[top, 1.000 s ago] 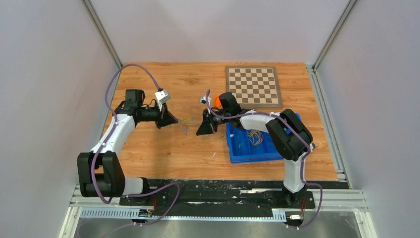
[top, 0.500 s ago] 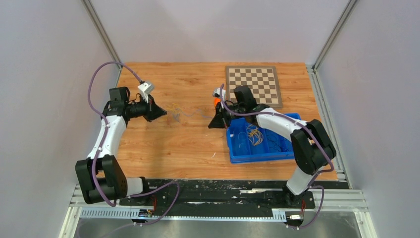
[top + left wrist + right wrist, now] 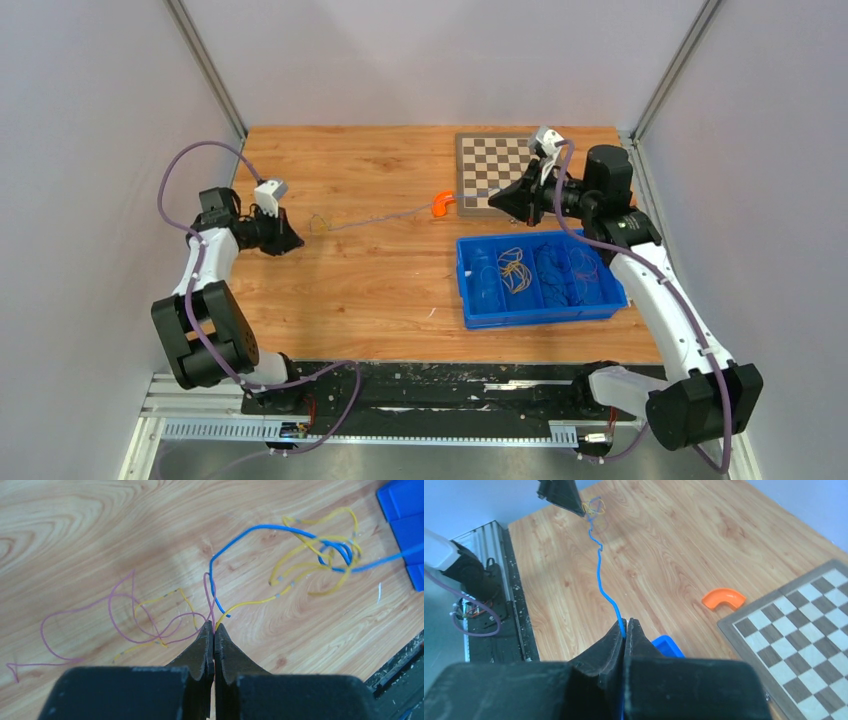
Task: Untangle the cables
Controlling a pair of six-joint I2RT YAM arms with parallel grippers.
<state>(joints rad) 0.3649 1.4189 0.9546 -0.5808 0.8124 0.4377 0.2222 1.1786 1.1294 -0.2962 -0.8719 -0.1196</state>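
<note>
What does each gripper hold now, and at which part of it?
The right gripper pinches the thin blue wire, away from the tangle. The left gripper pinches the thin pink wire and the thin yellow wire within the tangle.

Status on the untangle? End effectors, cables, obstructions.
Left end effector shut on tangle. Right end effector shut on blue cable, stretched between arms. Orange piece near the span, not touching.
</note>
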